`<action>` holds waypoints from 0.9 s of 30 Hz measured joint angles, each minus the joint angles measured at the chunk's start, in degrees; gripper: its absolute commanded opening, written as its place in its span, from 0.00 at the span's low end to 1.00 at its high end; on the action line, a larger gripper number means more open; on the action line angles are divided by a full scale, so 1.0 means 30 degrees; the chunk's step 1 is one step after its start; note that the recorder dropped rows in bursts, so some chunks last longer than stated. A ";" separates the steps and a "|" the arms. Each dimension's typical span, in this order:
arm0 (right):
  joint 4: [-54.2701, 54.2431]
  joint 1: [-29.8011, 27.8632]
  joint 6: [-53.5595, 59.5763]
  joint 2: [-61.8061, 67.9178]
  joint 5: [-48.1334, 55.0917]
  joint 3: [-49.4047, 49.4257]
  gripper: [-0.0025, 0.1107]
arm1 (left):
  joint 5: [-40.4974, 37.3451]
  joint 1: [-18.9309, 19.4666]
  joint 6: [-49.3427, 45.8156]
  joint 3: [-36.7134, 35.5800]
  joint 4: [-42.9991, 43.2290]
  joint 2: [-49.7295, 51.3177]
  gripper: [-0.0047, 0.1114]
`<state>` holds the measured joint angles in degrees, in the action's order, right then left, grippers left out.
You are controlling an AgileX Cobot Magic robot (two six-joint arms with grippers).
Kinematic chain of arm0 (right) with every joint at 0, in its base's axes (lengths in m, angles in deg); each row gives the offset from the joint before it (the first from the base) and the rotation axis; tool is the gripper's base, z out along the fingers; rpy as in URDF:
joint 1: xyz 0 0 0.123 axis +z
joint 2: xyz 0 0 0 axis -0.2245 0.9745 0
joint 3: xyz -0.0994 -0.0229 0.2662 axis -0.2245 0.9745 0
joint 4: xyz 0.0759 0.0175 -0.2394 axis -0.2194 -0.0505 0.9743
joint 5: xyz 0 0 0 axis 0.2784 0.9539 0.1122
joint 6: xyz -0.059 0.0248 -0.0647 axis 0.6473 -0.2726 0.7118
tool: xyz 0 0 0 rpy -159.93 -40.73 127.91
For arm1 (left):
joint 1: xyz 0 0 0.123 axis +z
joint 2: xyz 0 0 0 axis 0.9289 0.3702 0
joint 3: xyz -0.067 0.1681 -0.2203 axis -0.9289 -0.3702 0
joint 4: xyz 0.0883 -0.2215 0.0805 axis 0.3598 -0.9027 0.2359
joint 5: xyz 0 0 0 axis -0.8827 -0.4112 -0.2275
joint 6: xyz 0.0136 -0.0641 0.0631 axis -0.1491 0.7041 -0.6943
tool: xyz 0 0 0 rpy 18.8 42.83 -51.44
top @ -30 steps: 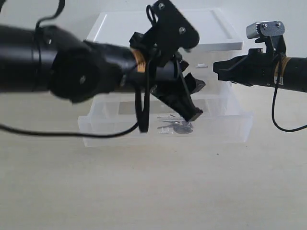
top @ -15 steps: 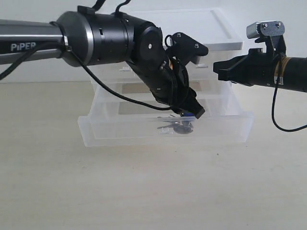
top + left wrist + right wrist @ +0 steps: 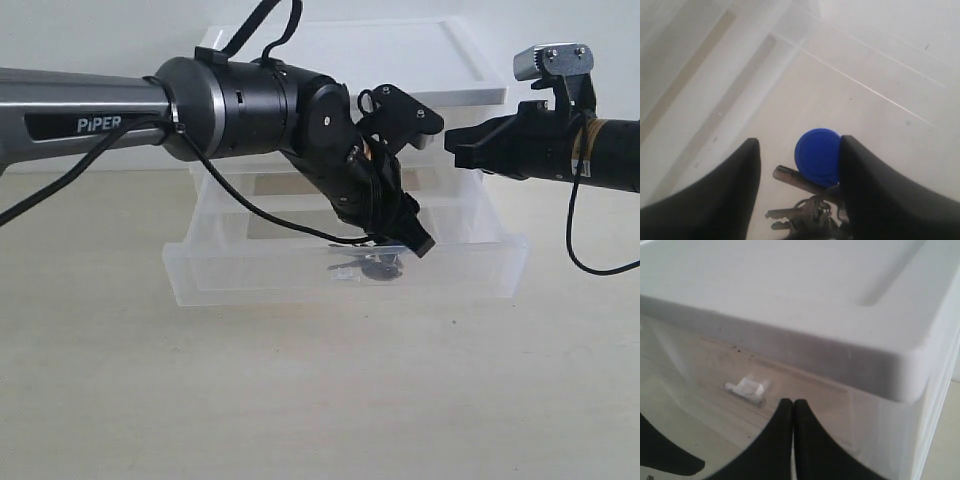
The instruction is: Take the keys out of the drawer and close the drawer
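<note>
Left tool (image 3: 800, 142) apart around keys (image 3: 816, 172) in drawer (image 3: 250, 278), blades leftward, right tool (image 3: 793, 407) together

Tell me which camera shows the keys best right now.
The left wrist view: the keys lie close up between the open fingers of the left gripper, with the blue head and silver blades clear. The exterior view shows only a dim dark shape through the drawer front. The right wrist view shows none.

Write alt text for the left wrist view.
The open left gripper straddles the keys, a silver bunch with a round blue head, lying on the pale floor of the clear plastic drawer.
</note>
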<state>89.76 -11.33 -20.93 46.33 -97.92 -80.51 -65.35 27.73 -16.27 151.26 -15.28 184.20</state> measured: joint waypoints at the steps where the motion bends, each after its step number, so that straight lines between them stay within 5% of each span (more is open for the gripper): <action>1: 0.0000 0.0000 0.0000 0.0000 0.0012 0.0000 0.02 | 0.0000 0.0000 -0.0345 0.0000 0.0000 0.0031 0.44; 5: 0.0036 0.0000 0.0000 0.0000 0.0044 0.0000 0.02 | -0.0599 0.0062 -0.0951 0.0017 0.0074 -0.0119 0.52; 15: 0.0110 0.0000 0.0000 0.0000 0.0199 0.0000 0.02 | -0.3155 0.0033 -0.3494 0.0092 -0.1626 -0.1010 0.52; 27: 0.0221 0.0000 0.0000 0.0000 0.0359 0.0000 0.02 | -0.2825 -0.0604 -0.4552 -0.2010 -0.1498 -0.2439 0.51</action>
<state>90.42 -11.33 -20.93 46.33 -96.84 -80.51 -73.82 25.92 -29.93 145.24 -19.78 176.88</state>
